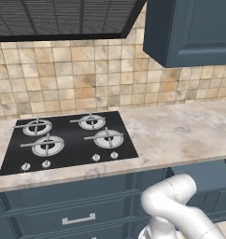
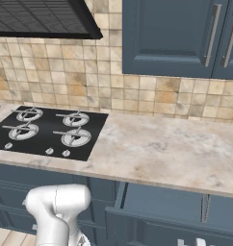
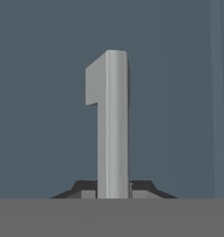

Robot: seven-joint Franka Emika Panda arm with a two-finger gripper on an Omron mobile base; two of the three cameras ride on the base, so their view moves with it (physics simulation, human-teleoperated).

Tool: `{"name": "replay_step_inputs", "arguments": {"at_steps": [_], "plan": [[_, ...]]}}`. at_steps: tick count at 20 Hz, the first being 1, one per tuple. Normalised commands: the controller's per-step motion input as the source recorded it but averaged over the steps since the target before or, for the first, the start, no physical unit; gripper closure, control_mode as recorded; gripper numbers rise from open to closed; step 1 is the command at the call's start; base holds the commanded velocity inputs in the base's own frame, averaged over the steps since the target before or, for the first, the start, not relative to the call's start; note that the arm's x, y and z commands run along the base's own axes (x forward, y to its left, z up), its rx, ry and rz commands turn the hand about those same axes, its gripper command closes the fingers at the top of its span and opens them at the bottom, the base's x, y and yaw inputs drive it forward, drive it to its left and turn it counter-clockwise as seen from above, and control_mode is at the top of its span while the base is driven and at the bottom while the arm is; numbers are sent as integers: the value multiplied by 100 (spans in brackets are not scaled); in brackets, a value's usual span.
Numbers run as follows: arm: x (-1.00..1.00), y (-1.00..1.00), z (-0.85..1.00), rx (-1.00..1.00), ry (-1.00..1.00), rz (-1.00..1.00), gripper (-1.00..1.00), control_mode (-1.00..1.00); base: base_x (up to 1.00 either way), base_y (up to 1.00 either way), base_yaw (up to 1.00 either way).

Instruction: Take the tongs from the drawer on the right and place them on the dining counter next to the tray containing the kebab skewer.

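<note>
Hand view: the gripper (image 3: 113, 187) is clamped on a grey bar handle (image 3: 113, 122) that runs up between the two dark finger tips, with the flat navy face of the drawer (image 3: 44, 92) directly behind it. The handle's far end turns in toward the drawer face through a short stub. The grip sits near the lower end of the bar as framed, roughly centred across its width.

Right base view: the drawer (image 2: 161, 204) under the stone worktop (image 2: 171, 149) stands partly pulled out, its interior exposed below the worktop edge. A thin grey upright piece, judged to be the tongs (image 2: 204, 207), lies inside near the right end; it is too small to confirm its form. The arm (image 2: 56, 211) rises at lower left and bends down toward the drawer front.

Judgement on the step in hand: the drawer is being drawn open by its handle. The pull should run straight out along the drawer's travel, with the hold kept square on the bar so it does not slip toward the end, and should go far enough to give clear access from above.

Position of the tongs relative to the fingers: inside the drawer, behind the front panel the fingers hold, up and back from the handle. The hob (image 2: 46, 132) lies well apart to the left.
</note>
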Motion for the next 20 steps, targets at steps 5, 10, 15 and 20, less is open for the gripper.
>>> {"name": "replay_step_inputs", "arguments": {"at_steps": [5, 10, 15, 20], "plan": [[-19, 0, 0, 0, 0, 0, 100, -100, 0, 0, 0], [-1, 0, 0, 0, 0, 0, -100, -100, 0, 0, 0], [0, 0, 0, 0, 0, 0, -100, -100, 0, 0, 0], [-16, 0, 0, 0, 0, 0, -100, -100, 0, 0, 0]]}}
